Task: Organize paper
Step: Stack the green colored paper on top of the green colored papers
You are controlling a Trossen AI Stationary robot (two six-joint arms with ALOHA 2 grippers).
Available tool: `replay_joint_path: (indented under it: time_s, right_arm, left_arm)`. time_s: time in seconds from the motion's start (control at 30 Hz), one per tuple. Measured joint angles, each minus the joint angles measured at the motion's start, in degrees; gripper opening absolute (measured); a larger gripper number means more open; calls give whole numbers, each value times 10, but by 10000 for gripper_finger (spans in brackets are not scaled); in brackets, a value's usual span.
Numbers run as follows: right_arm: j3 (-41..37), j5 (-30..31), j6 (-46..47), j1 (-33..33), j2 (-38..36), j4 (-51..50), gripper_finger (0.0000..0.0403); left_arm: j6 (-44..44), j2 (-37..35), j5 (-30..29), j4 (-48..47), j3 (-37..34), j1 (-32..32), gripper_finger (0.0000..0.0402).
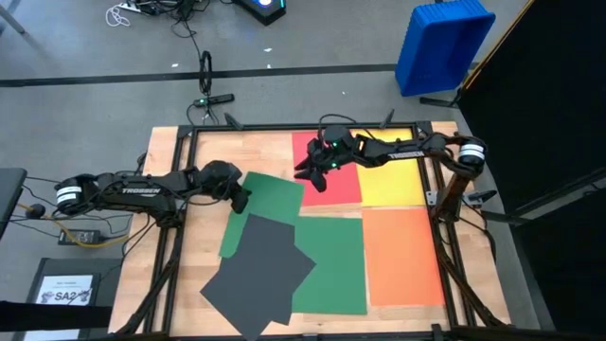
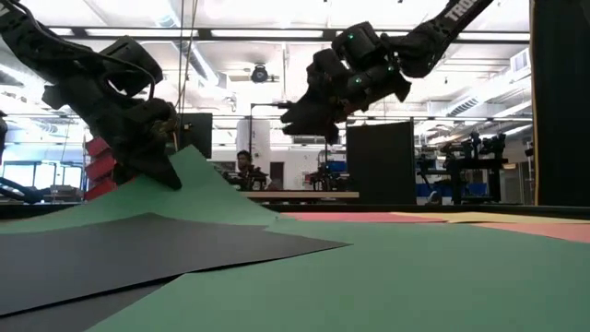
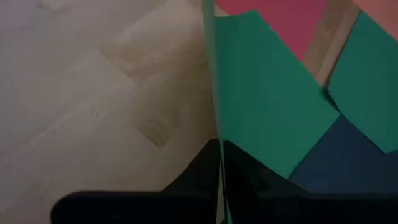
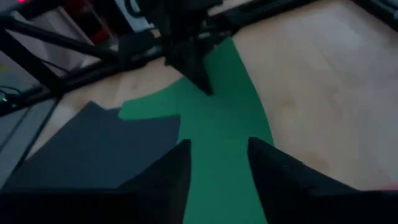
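At the left of the wooden tabletop [image 1: 204, 227], the left pincer [image 1: 240, 197] is pinched on the near corner of a tilted green rectangular paper sheet [image 1: 270, 204], lifting that edge; the sheet runs away from the pincer toward the table's middle, its long axis slanted, and it runs beneath a dark grey sheet [image 1: 260, 275] and overlaps a larger flat green sheet [image 1: 336, 265]. To the right, the right pincer [image 1: 311, 176], fingers apart and empty, hovers above the red sheet [image 1: 346, 180], just beside the lifted sheet's far edge. Yellow [image 1: 393, 182] and orange [image 1: 402, 256] sheets lie flat. How far the tilted sheet runs beneath the grey one is hidden.
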Motion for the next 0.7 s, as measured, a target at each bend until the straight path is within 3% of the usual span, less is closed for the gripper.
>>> replay_joint_path:
  time_s: [0.13, 0.3, 0.4, 0.57, 0.7]
  right_arm:
    - [0, 1, -7, 3, -13, -54, 171]
    - [-26, 8, -7, 31, -13, -74, 175]
    - [-80, 18, 22, 37, -13, -2, 161]
    - [-190, 40, 125, 17, -13, 207, 144]
    - [-237, 67, 162, 16, -12, 259, 150]
  left_arm:
    - [0, 0, -2, 16, 0, 0, 0]
    - [0, 0, -4, 27, 3, 0, 0]
    - [3, 0, -4, 26, 17, 0, 0]
    - [28, 0, -4, 12, 58, 0, 0]
    - [47, 0, -4, -26, 95, 5, 0]
